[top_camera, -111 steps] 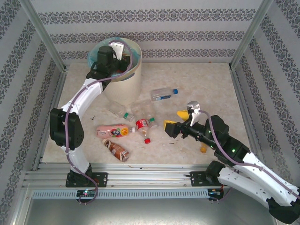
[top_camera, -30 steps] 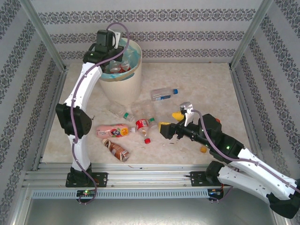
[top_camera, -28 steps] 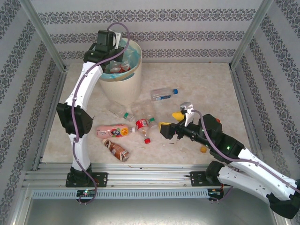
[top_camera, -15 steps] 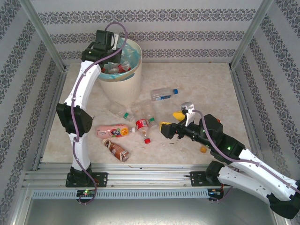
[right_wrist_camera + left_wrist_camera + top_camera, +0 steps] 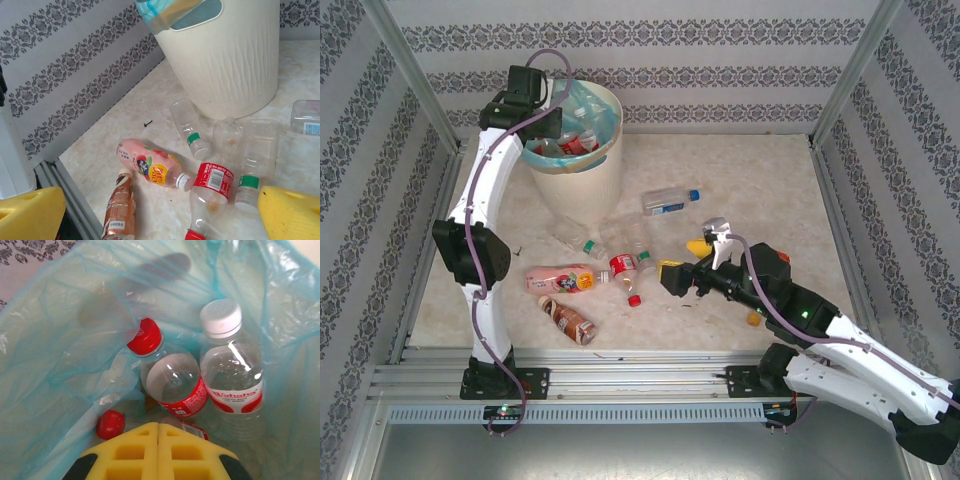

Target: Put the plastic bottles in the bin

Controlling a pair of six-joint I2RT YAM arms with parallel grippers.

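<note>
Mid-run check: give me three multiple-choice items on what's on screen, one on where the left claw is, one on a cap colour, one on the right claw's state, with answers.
1. Where is the left claw?
A) above the bin
B) low at the near edge
C) far right

2. What colour is the cap on the bottle lying alone right of the bin?
A) yellow
B) blue
C) black

3. How is the right claw?
A) shut on a bottle
B) shut, empty
C) open, nothing held

Answers:
1 A: its wrist view looks at a slant into the lined bin.
2 B: the cap at its right end is plainly blue.
3 C: its jaws stand wide apart, gripping nothing.
</note>
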